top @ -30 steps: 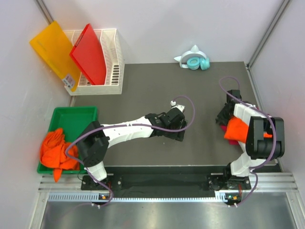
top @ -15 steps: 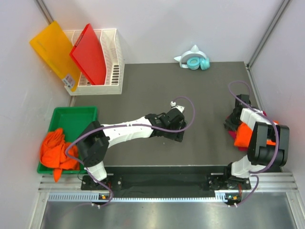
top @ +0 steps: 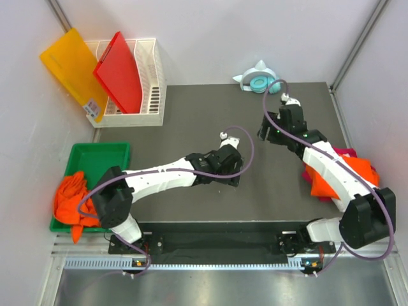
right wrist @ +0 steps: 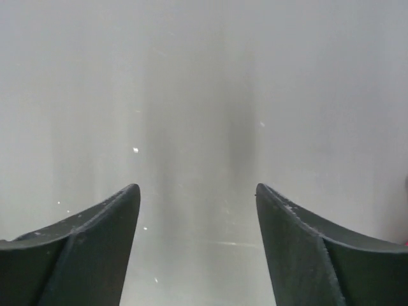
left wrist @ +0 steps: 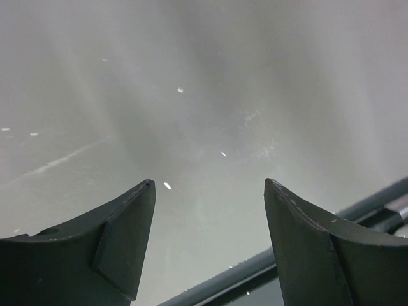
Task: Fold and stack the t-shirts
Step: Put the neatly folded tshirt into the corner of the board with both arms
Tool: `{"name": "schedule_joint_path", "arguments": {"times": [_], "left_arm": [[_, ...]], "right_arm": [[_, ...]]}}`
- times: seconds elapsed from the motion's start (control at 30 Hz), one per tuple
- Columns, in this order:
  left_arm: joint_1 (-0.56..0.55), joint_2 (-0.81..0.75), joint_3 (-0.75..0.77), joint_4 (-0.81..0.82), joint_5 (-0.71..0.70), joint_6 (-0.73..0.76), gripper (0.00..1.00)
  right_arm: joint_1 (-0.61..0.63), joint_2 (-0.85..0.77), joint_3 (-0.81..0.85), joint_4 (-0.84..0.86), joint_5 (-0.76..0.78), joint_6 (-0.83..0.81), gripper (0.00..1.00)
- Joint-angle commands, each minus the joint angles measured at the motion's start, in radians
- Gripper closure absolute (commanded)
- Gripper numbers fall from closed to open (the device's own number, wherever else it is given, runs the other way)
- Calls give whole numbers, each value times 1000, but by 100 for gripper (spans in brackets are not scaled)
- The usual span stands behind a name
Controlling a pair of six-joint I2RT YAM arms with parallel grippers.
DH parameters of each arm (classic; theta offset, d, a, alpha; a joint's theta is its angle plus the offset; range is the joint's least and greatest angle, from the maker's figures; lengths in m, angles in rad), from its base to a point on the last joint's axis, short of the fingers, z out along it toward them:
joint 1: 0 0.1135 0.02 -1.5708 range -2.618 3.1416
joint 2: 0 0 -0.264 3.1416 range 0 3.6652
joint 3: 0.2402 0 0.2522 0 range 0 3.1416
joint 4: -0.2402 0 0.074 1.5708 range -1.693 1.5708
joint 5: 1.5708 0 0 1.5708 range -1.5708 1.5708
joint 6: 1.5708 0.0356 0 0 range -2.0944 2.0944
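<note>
A crumpled heap of orange t-shirts (top: 73, 201) lies half in the green tray (top: 102, 156) at the left. At the mat's right edge an orange t-shirt (top: 347, 175) rests on a magenta-pink one (top: 349, 153), partly hidden by the right arm. My right gripper (top: 271, 131) hovers over bare mat, up and left of that pile, apart from it. In the right wrist view the gripper (right wrist: 196, 186) is open and holds nothing. My left gripper (top: 228, 171) hangs over the mat's middle. In the left wrist view it (left wrist: 209, 183) is open and holds nothing.
A white basket (top: 153, 76) at the back left holds a red board (top: 121, 70), and a yellow board (top: 70, 64) leans beside it. Teal headphones (top: 261, 81) sit at the mat's back edge. A dark rail (left wrist: 255, 274) shows below the left fingers.
My right gripper has let go of the orange t-shirt at the right edge, opened, and swung up and left over the mat. The left arm shifted slightly left.
</note>
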Motion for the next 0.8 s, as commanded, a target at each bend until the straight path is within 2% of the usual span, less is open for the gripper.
{"name": "schedule_joint_path", "arguments": {"times": [0.0, 0.17, 0.33, 0.5, 0.67, 0.77], "left_arm": [[4, -71, -29, -27, -133, -29, 27], [25, -147, -64, -104, -304, -80, 26], [142, -242, -121, -231, -429, -149, 25], [257, -293, -162, -310, -476, -174, 23], [291, -307, -168, -328, -489, -197, 28], [300, -310, -156, -347, -489, -233, 25]], "right_arm": [[146, -16, 67, -32, 192, -81, 25], [312, -20, 56, -58, 403, -90, 25], [447, -51, 38, -104, 633, -23, 27], [461, -105, 1, -97, 666, -16, 25], [461, -120, 22, -83, 677, -59, 25], [459, -103, 53, -91, 686, -84, 25]]}}
